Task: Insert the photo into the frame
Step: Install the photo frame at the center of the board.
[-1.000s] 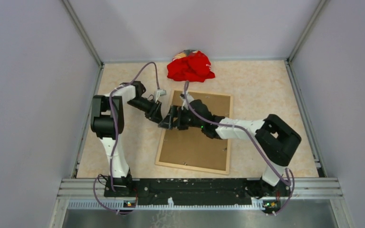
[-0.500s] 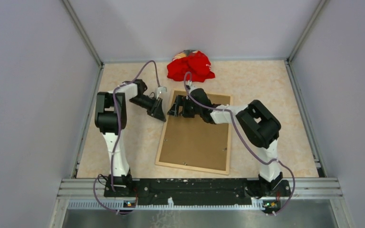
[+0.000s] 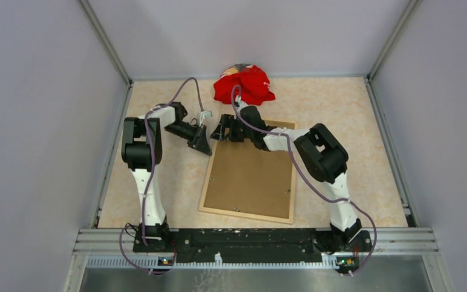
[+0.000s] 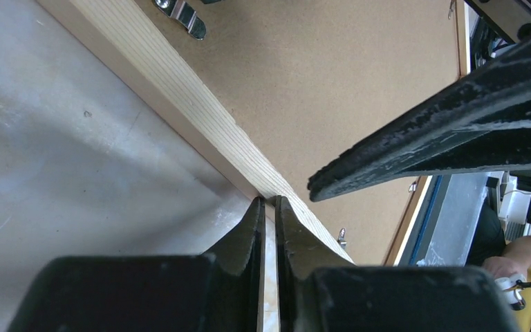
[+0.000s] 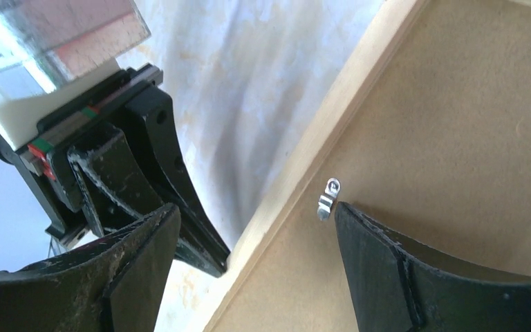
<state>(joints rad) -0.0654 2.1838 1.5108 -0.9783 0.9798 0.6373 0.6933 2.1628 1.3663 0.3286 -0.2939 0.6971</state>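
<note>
The frame point(image 4: 180, 90) lies back-up mid-bench point(image 3: 352, 152), long axis far-to-near, with no photo in sight; the left gripper point(image 4: 268, 207), almost pressed together, meets its far-left outer edge, and the right gripper point(image 5: 256, 211) is spread above that corner.

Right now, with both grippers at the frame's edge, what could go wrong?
The left gripper and the open right gripper sit very close, so they may collide. The right gripper's finger is beside a metal clip and could snag it. The backing board still fills the frame, blocking insertion.
</note>
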